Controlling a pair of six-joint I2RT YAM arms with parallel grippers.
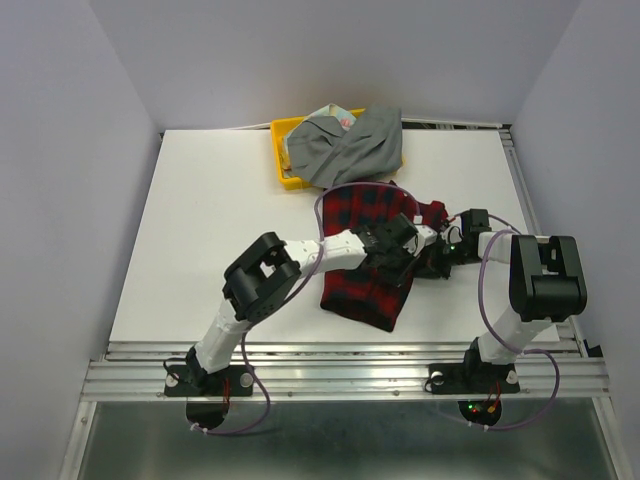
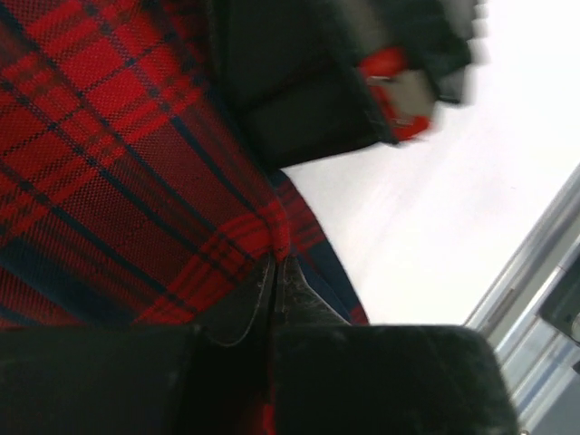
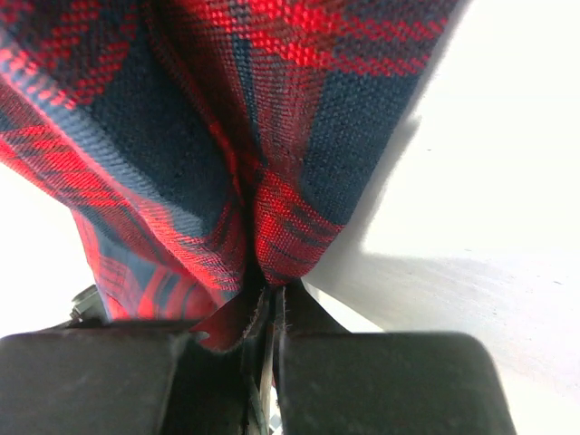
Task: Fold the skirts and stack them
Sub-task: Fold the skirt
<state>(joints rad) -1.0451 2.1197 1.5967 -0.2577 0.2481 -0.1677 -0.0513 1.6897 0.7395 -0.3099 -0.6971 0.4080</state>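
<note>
The red-and-black plaid skirt [image 1: 365, 275] lies partly folded in the middle of the table, with its right edge lifted. My left gripper [image 1: 406, 236] is shut on a fold of that edge; in the left wrist view the plaid skirt [image 2: 109, 154] bunches right at the closed tips of the left gripper [image 2: 275, 263]. Just to the right, my right gripper [image 1: 434, 243] is shut on the same skirt [image 3: 272, 109], which hangs from its tips [image 3: 272, 292]. The grey skirt [image 1: 355, 148] is draped over the yellow tray. The floral skirt [image 1: 335, 113] peeks out behind the grey one.
The yellow tray [image 1: 284, 152] stands at the back centre of the white table [image 1: 220, 230]. A metal rail [image 1: 340, 352] runs along the near edge by the arm bases. Purple cables [image 1: 330, 200] loop over the plaid cloth.
</note>
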